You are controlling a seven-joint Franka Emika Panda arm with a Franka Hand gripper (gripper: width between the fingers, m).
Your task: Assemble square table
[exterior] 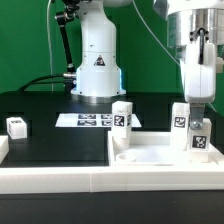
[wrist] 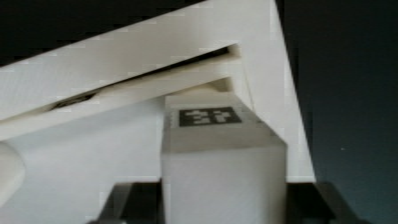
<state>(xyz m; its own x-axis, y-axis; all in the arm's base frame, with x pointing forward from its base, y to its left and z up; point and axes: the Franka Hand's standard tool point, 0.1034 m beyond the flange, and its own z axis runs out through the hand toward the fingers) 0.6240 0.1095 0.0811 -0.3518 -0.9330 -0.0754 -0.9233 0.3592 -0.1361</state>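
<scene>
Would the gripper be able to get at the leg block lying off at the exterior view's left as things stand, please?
Probably not right away: the gripper is shut on a leg over the square table. Nothing stands around the leg block on the black mat, so once the gripper is free the way looks open.

Slab (exterior: 160,152): I see it at the exterior view's right, against the rail (exterior: 60,170) in front.
Held leg (exterior: 196,138): upright on the slab's right part.
Two legs (exterior: 122,116): standing on the slab's back part.
Marker board (exterior: 85,120): flat, behind, near the arm's base.
Lone leg (exterior: 17,126): far left.
</scene>
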